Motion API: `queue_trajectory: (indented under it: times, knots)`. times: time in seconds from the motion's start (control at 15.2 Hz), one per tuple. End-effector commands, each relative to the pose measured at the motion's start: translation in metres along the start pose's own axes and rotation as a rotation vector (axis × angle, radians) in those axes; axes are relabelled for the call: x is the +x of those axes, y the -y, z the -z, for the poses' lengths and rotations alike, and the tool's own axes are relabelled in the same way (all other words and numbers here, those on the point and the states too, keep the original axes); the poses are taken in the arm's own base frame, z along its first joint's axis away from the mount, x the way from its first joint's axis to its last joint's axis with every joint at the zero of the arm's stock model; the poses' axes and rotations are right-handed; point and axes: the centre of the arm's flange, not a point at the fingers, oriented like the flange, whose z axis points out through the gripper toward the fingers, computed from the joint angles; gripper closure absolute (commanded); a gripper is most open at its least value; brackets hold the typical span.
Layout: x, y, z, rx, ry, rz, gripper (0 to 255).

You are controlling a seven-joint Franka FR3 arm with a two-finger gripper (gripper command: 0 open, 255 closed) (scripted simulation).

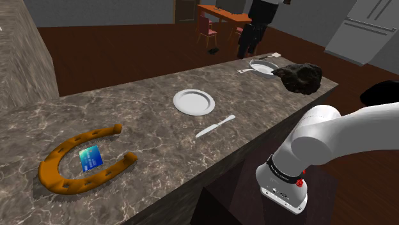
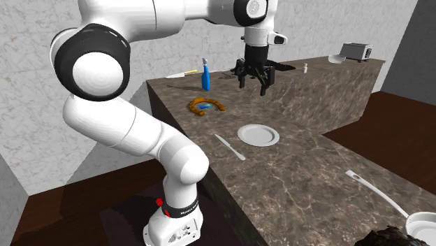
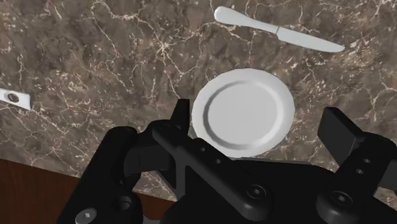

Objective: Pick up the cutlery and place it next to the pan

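A: Pincer?
B: Pincer (image 2: 253, 85) hangs above the bench (image 2: 314, 182), fingers spread wide, nothing held. In the wrist view the pincer (image 3: 258, 118) is over the white plate (image 3: 242, 114), one finger to each side, well clear of it.
A: Cutlery?
B: White knife (image 1: 215, 126) lies flat on the bench (image 1: 128, 108), just beside the plate (image 1: 194, 101), on the side nearer the bench's front edge in the shoulder view. Untouched. In the wrist view the knife (image 3: 277, 28) lies past the plate, away from the fingers.
A: Pan?
B: Pan (image 1: 263, 66) is at the far end of the bench, well apart from the knife. Dark lump (image 1: 300, 77) right beside it, maybe a rock, hard to tell.
A: Anything else?
B: Orange horseshoe shape (image 1: 50, 169) at the shoulder view's left, blue card (image 1: 91, 158) inside its curve. Blue bottle (image 2: 206, 77) stands upright near it in the second exterior view.
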Motion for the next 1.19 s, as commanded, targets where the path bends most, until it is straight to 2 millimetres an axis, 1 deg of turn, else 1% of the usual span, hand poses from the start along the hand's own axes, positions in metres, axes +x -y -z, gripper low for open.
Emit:
queue_trajectory:
  times: [0.0,0.26,0.53,0.79,1.12]
  knots:
    - [0.0,0.0,0.0,0.0,0.0,0.0,0]
    - [0.017,0.025,-0.048,-0.027,0.05,0.244,0]
    - [0.026,0.051,-0.098,-0.055,0.099,0.488,0]
    - [0.026,0.077,-0.148,-0.082,0.149,0.732,0]
    - [0.013,0.106,-0.212,-0.116,0.21,1.037,0]
